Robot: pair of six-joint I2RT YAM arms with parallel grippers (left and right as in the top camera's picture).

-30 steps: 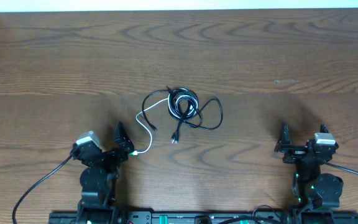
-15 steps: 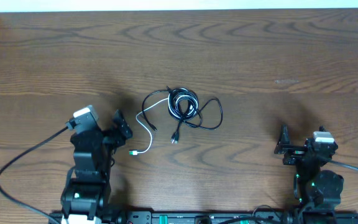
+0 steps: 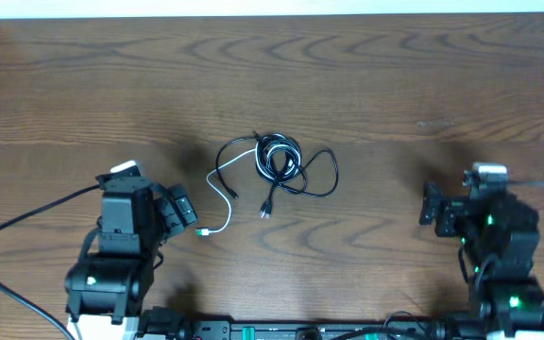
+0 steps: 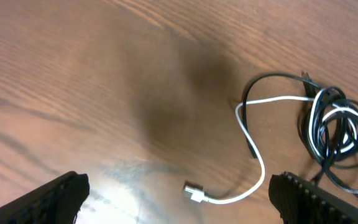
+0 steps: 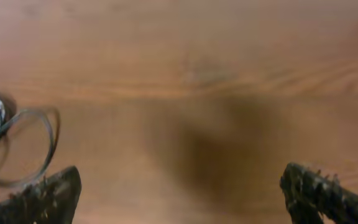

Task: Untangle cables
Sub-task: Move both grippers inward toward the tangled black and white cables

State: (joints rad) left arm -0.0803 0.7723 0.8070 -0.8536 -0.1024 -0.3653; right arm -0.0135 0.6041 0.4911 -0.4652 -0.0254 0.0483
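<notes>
The cables [image 3: 277, 162] lie in one knot near the middle of the table [image 3: 395, 76]. The black cords are wound into a tight coil [image 4: 331, 124]. One wide loop [image 3: 324, 175] spills out toward the right, and a short black tail ends in a plug [image 3: 265, 211] below the coil. The white cable [image 4: 253, 155] runs through the coil, then curves out toward the left arm. Its plug [image 4: 193, 193] rests free on the wood.

The left gripper [image 3: 179, 210] hovers well above the table, to the left of that white plug. In the left wrist view its two fingers stand wide apart and hold nothing. The right gripper [image 3: 433, 203] is well apart from the knot, also spread open and empty. Its own camera is blurred and catches only the edge of the black loop [image 5: 39, 140].

The step in hand looks like the first approach, with nothing separated yet. The white plug seems the best start, since it is free and close. The left gripper should close on the cord just behind the plug. The pull should follow the line the cord already takes, slow and low. The right gripper should first come in and pin the black coil, or the whole knot will likely drag along.
</notes>
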